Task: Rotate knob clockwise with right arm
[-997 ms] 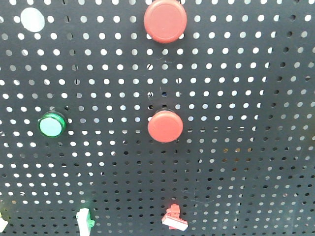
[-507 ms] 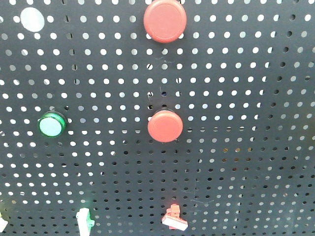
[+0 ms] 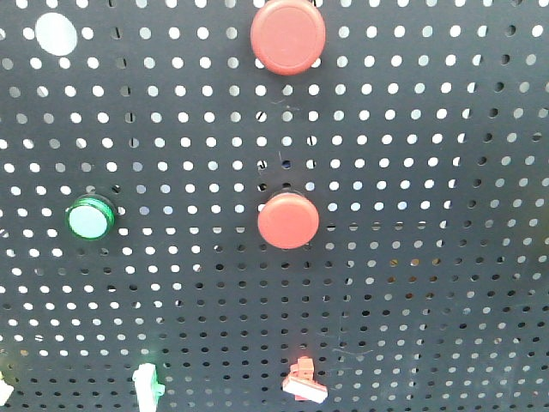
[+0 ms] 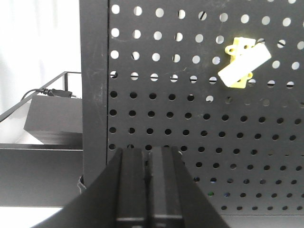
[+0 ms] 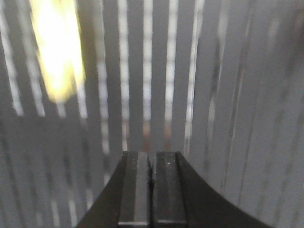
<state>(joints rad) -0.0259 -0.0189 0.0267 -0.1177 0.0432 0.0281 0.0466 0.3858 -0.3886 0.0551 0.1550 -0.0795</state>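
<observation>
A black pegboard panel [image 3: 429, 172] fills the front view. On it sit a large red round cap [image 3: 287, 34] at the top and a smaller red round cap [image 3: 287, 221] in the middle; I cannot tell which, if either, is the knob. Neither gripper appears in the front view. My right gripper [image 5: 152, 154] is shut with nothing between its fingers, facing the panel; its view is streaked with vertical blur, with a yellow smear [image 5: 57, 52] at upper left. My left gripper [image 4: 148, 149] is shut and empty, close to the panel's lower left corner.
A green round lamp [image 3: 90, 218] sits at the left. A green-and-white toggle [image 3: 147, 381] and a red-and-white toggle [image 3: 304, 384] are near the bottom. A yellow-and-white toggle [image 4: 243, 62] shows in the left wrist view, and a black box [image 4: 52, 118] stands left of the panel.
</observation>
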